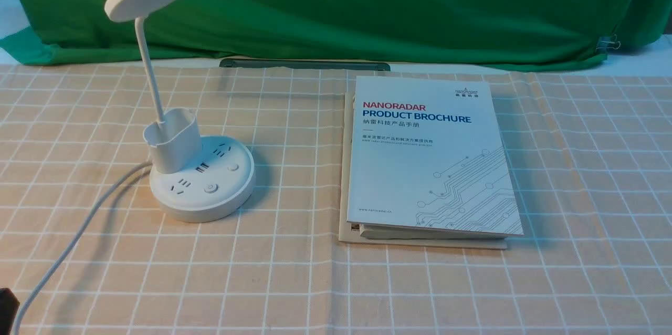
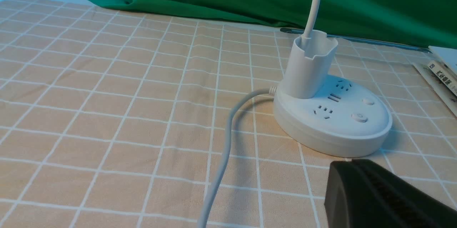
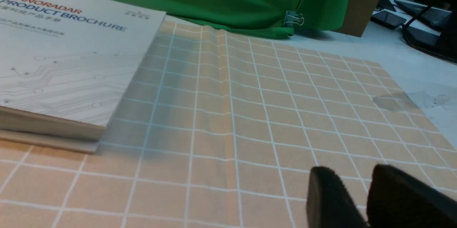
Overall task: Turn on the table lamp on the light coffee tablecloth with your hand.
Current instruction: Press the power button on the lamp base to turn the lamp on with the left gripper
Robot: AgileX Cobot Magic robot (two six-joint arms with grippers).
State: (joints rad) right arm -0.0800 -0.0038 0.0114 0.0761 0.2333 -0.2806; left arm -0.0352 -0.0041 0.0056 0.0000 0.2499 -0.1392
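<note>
Saw only cropped black tips of left gripper (image 2: 351, 163), pressed together. Of right gripper (image 3: 367, 182), 2 tips likewise cut off, spread partway. Found lamp (image 1: 202, 182) standing left on gridded tan cloth (image 1: 294, 272): smooth white plastic, disc head, round base.

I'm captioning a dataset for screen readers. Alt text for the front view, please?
A white table lamp stands at the left of a light coffee tablecloth, its cord trailing toward the near left corner. To its right lies a Nanoradar product brochure on another booklet, green cloth backdrop behind.
</note>
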